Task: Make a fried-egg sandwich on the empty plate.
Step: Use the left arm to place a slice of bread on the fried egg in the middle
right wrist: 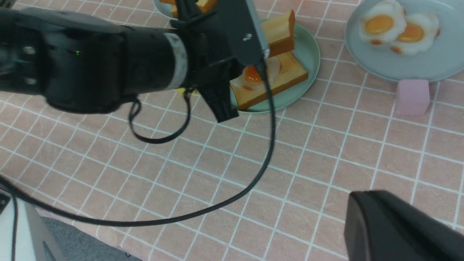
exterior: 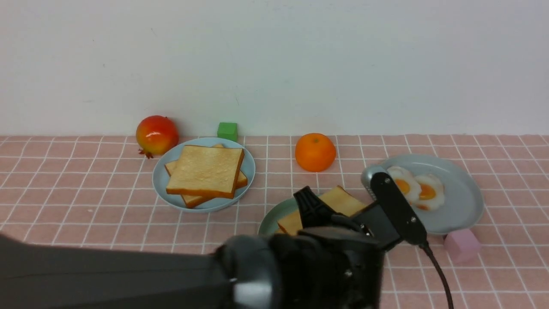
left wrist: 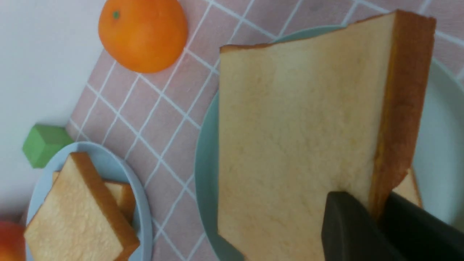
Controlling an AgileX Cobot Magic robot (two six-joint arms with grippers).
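On the mint-green plate (right wrist: 309, 54) lies one toast slice (right wrist: 288, 78) with a fried egg (right wrist: 253, 75) on top of it. A second toast slice (left wrist: 297, 137) hangs tilted just above them, one edge raised. My left gripper (left wrist: 377, 208) is shut on that slice's crust at a corner. In the front view the left arm crosses low from the left, and the held slice (exterior: 341, 201) shows over the plate's rim (exterior: 274, 214). My right gripper (right wrist: 357, 203) is shut on nothing, above bare tablecloth nearer to me than the plate.
A pale-blue plate (exterior: 161, 180) at the back left carries two toast slices (exterior: 206, 171). A pomegranate (exterior: 156, 134), a green cube (exterior: 227, 130) and an orange (exterior: 315, 152) stand along the back. A grey-blue dish (exterior: 465, 206) with two fried eggs (exterior: 416, 189) and a pink cube (exterior: 461, 245) are on the right.
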